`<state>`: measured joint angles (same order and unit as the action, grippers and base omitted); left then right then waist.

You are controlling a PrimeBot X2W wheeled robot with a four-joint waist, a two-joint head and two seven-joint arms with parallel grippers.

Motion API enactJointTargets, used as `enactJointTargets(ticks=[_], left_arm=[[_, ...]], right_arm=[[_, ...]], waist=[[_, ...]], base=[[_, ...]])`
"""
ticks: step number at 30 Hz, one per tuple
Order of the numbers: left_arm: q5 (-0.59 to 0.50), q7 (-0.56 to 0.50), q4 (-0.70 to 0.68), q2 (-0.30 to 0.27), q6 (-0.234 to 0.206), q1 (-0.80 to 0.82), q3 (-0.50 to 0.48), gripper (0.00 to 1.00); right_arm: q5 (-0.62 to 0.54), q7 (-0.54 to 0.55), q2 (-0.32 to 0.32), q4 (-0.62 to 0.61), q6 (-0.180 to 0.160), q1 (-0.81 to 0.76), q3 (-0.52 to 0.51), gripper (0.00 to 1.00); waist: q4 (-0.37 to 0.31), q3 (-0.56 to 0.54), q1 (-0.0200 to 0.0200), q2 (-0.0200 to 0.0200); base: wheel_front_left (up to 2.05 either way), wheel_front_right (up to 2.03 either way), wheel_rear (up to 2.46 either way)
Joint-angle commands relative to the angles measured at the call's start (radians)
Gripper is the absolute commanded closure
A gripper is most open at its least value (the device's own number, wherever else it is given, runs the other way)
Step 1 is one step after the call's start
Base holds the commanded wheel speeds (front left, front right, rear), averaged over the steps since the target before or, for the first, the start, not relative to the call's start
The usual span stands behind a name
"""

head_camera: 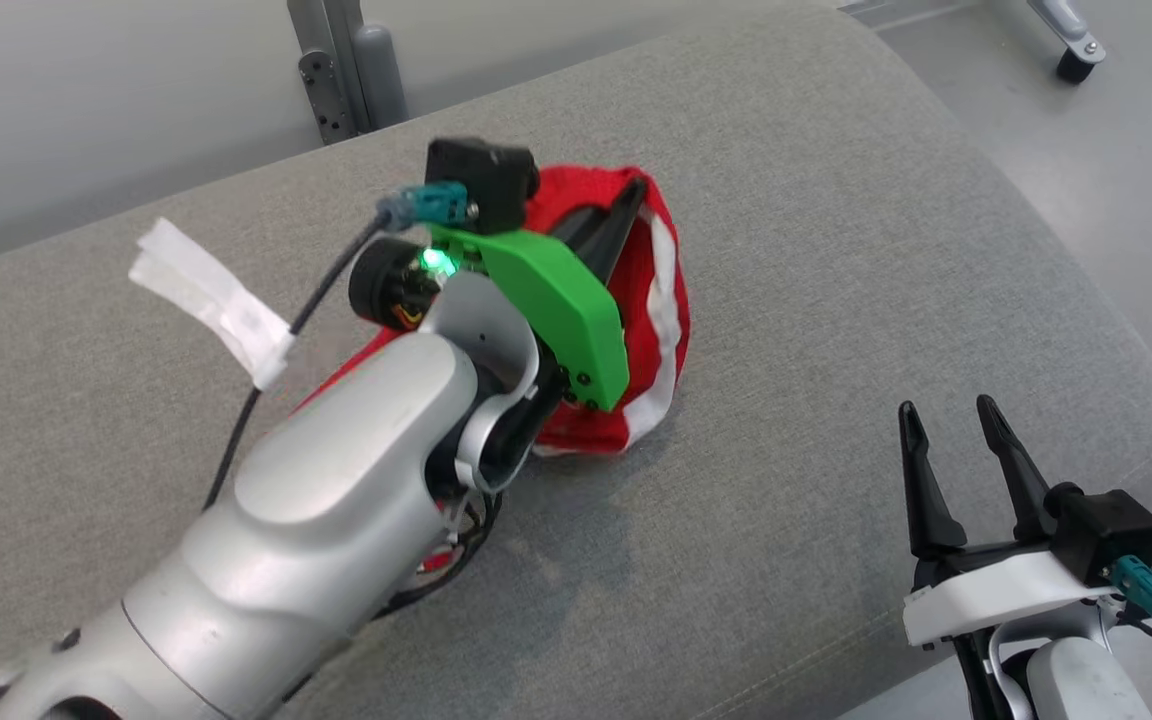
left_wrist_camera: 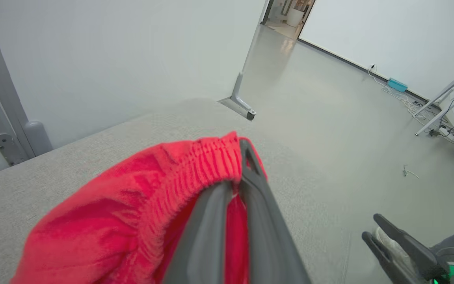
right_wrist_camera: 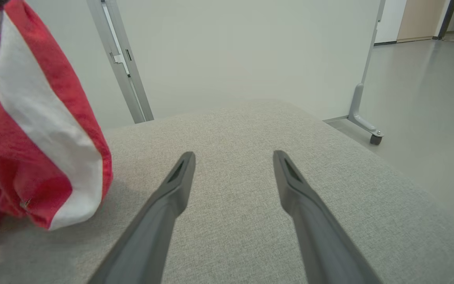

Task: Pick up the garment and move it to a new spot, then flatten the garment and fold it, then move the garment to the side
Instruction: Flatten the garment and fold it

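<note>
**A:** How far along is it?

**B:** Barely started. The left end effector (head_camera: 626, 200) is clamped on the ribbed edge of the garment (head_camera: 641, 300). The garment sits bunched mid-cushion (head_camera: 836, 250), just toward 12 o'clock of the head view's centre.

**A:** Lifted?

**B:** Partly, I'd judge. In the right wrist view its lower folds touch the cushion.

**A:** And the right end effector (head_camera: 946, 420)?

**B:** Spread wide and holding nothing, at 4 o'clock from the garment, well apart.

**A:** What's left?

**B:** Nearly all of it: carrying it to a new spot, flattening, folding, and moving it aside.
</note>
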<state>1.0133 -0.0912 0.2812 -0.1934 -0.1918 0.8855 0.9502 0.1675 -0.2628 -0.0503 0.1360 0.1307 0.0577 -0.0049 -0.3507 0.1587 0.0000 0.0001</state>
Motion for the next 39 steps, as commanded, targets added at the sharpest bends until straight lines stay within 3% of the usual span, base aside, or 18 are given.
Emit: enactJointTargets(ticks=[1,7,11,16,20,26,31,33,39], left_arm=[[0.015,-0.013,-0.015,-0.012,0.008,0.035,-0.018,1.0],[0.047,-0.07,-0.06,-0.041,-0.012,0.143,-0.092,1.0],[0.087,-0.103,-0.078,-0.047,0.002,0.189,-0.131,1.0],[0.164,-0.164,-0.142,-0.08,0.021,0.125,-0.149,1.0],[0.216,-0.218,-0.267,-0.156,0.014,-0.038,-0.098,1.0],[0.288,-0.256,-0.492,-0.34,-0.019,-0.383,0.003,1.0],[0.328,-0.222,-0.488,-0.431,-0.023,-0.555,0.026,1.0],[0.327,-0.195,-0.447,-0.437,-0.018,-0.587,0.025,1.0],[0.327,-0.124,-0.301,-0.379,0.015,-0.628,0.027,1.0]], right_arm=[[0.005,-0.003,-0.001,0.002,0.0,-0.014,-0.002,0.0],[0.016,-0.003,-0.001,0.001,0.0,-0.028,-0.013,0.0],[0.026,-0.003,-0.001,0.006,0.0,-0.018,-0.01,0.0],[0.044,-0.003,-0.001,0.006,0.0,-0.02,-0.016,0.0],[0.05,-0.003,-0.001,0.008,0.0,-0.039,-0.017,0.0],[0.036,-0.003,-0.001,0.008,0.0,-0.056,-0.044,0.0],[0.014,-0.003,0.0,0.01,0.0,-0.045,-0.052,0.0],[0.004,-0.003,-0.001,0.009,0.0,-0.036,-0.05,0.0],[-0.025,-0.003,-0.001,0.009,0.0,-0.021,-0.044,0.0]], waist=[[0.0,-0.012,0.0,-0.0001],[0.011,-0.022,0.0,-0.0001],[0.015,-0.022,0.0,-0.0001],[0.025,-0.024,0.0,-0.0001],[0.036,-0.027,0.0,-0.0001],[0.088,-0.021,0.0,-0.0001],[0.157,-0.013,0.0,-0.0001],[0.183,-0.011,0.0,-0.0001],[0.253,-0.005,0.0,-0.0001]], base=[[0.0,0.0,0.0],[0.0,0.0,0.0],[0.0,0.0,0.0],[0.0,0.0,0.0],[0.0,0.0,0.0],[0.0,0.0,0.0],[0.0,0.0,0.0],[0.0,0.0,0.0],[0.0,0.0,0.0]])
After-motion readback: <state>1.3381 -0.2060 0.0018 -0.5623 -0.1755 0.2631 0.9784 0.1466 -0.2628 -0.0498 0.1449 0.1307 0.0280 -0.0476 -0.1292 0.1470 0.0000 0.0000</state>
